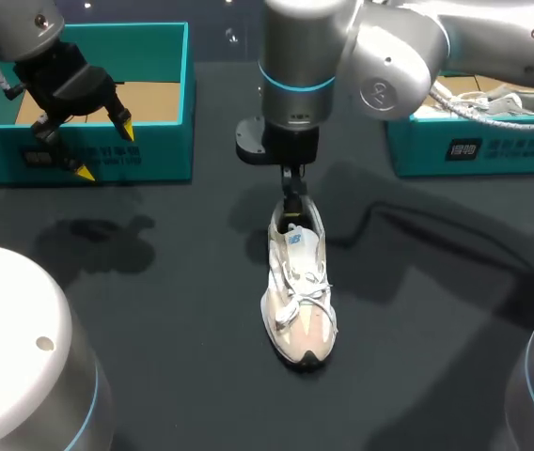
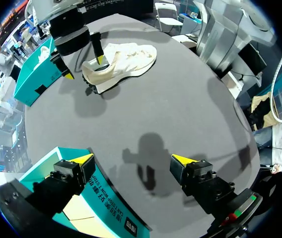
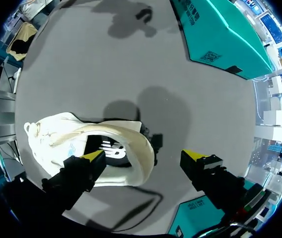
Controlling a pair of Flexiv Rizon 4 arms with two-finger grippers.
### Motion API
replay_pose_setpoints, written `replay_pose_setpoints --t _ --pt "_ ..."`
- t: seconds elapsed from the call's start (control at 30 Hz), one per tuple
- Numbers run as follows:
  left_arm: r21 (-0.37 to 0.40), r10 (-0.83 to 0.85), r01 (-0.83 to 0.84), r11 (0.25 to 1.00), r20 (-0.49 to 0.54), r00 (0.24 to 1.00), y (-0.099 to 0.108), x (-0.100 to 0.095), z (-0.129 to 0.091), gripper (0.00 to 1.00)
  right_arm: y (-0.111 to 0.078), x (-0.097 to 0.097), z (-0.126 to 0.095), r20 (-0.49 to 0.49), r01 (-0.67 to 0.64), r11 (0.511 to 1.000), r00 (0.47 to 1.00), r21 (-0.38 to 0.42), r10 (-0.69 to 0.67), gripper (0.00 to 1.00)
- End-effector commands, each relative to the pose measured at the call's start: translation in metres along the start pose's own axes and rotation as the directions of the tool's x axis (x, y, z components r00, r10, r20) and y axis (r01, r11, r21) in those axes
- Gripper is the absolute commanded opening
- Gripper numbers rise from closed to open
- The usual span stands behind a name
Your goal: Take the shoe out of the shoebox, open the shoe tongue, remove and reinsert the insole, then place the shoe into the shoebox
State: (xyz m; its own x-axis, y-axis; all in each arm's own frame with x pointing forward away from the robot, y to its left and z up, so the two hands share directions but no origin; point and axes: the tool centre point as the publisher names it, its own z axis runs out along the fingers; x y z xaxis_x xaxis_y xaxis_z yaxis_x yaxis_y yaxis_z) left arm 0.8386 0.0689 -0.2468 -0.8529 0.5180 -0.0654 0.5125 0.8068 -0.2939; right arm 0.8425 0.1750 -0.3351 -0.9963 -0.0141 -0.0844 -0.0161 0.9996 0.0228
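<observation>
Boxes stand at the two far corners of the table [image 1: 154,329], both teal. The left box [image 1: 154,155] is open and shows brown card inside. The right box [image 1: 474,150] holds something pale that I can't make out. My right arm comes in from the right and reaches past the middle, so its bulk hangs over the far end of the shoe [image 1: 297,291] and hides the table behind it.

My left gripper [image 1: 105,150] hangs above the near wall of the left box. Its fingers are spread wide and hold nothing. In its own wrist view, one tip is over the box and the other over bare table.

The shoe lies mid-table on its sole, well apart from both boxes. Its long axis runs far to near, with the heel far under my right gripper [image 1: 290,193] and the toe pointing at me. The white laces are done up over the front, and the dark insole [image 3: 112,148] shows in its mouth.

My right gripper is spread open. One finger is down at the mouth just inside the heel, and the other is out past the heel over the table, not touching.
</observation>
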Motion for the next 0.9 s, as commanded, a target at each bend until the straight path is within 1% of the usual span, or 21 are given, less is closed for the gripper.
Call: replay_pose_setpoints --t 0.03,0.23,0.47,0.5,0.53,0.6,0.63,0.7,0.73,0.77,0.83,0.9 --pt "-0.002 0.0 0.0 1.0 -0.001 1.0 0.0 0.0 0.0 1.0 0.0 -0.004 0.014 -0.01 -0.002 1.0 1.0 -0.006 0.002 1.0" --pt "-0.002 0.0 0.0 1.0 -0.001 1.0 0.0 0.0 0.0 1.0 0.0 -0.003 0.031 -0.027 0.001 1.0 1.0 -0.018 -0.001 1.0" --pt "-0.002 0.0 0.0 1.0 -0.001 1.0 0.0 0.0 0.0 1.0 0.001 -0.001 0.043 -0.05 -0.001 0.999 0.999 -0.034 -0.001 1.0" --pt "-0.002 0.0 0.0 1.0 -0.001 1.0 0.0 0.0 0.0 1.0 0.0 -0.001 0.045 -0.055 -0.003 0.999 0.998 -0.036 0.001 0.99" --pt "-0.002 0.0 0.0 1.0 -0.001 1.0 0.0 0.0 0.0 1.0 0.0 -0.001 0.045 -0.058 -0.005 0.999 0.998 -0.04 0.003 0.94" --pt "-0.002 0.0 0.0 1.0 -0.001 1.0 0.0 0.0 0.0 1.0 0.0 -0.001 0.046 -0.06 -0.005 0.999 0.998 -0.043 0.002 0.77" --pt "-0.002 0.0 0.0 1.0 -0.001 1.0 0.0 0.0 0.0 1.0 0.0 -0.001 0.047 -0.061 -0.005 0.999 0.998 -0.044 0.002 0.61" --pt "-0.002 0.0 0.0 1.0 -0.001 1.0 0.0 0.0 0.0 1.0 0.0 -0.001 0.047 -0.062 -0.006 0.999 0.998 -0.044 0.003 0.38" --pt "-0.002 0.0 0.0 1.0 -0.001 1.0 0.0 0.0 0.0 1.0 0.0 -0.001 0.047 -0.063 -0.007 0.999 0.998 -0.044 0.005 0.32" --pt "-0.002 0.0 0.0 1.0 -0.001 1.0 0.0 0.0 0.0 1.0 -0.001 0.0 0.048 -0.064 -0.009 0.999 0.998 -0.045 0.006 0.24" --pt "-0.002 0.0 0.0 1.0 -0.001 1.0 0.0 0.0 0.0 1.0 -0.002 0.0 0.048 -0.065 -0.013 0.999 0.998 -0.045 0.01 0.0" --pt "-0.002 0.0 0.0 1.0 -0.001 1.0 0.0 0.0 0.0 1.0 -0.002 0.001 0.047 -0.064 -0.015 0.999 0.998 -0.045 0.012 0.0"
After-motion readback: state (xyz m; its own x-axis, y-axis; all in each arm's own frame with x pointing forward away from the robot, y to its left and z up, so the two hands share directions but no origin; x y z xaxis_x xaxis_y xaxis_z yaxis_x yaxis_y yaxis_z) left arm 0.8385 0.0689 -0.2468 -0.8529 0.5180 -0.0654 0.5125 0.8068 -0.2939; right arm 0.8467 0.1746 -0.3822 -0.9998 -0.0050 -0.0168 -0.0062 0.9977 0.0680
